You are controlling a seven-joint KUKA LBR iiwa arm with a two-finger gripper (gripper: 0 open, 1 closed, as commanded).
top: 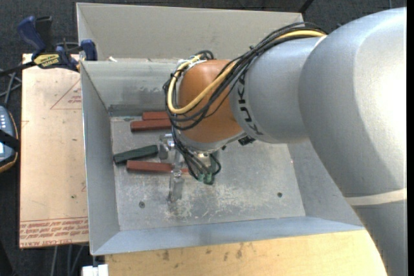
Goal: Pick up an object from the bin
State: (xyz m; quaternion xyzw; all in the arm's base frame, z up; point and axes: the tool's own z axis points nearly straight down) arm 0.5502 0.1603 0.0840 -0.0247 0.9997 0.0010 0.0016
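Observation:
My gripper (174, 193) hangs below the orange wrist cover, low over the bin floor left of centre. A flat red bar (147, 167) lies on the floor with its right end right at the gripper; whether they touch I cannot tell. Just above it lies a dark green bar (135, 154), slanted, its right end close to the gripper body. Farther back, a pair of red-brown bars (151, 121) rests near the foot of the bin's rear slope, partly hidden by the orange cover.
The thick grey arm comes in from the right and covers the bin's right rear part. Yellow and black cables loop over the orange cover. Bare scuffed floor spreads to the front and right of the gripper.

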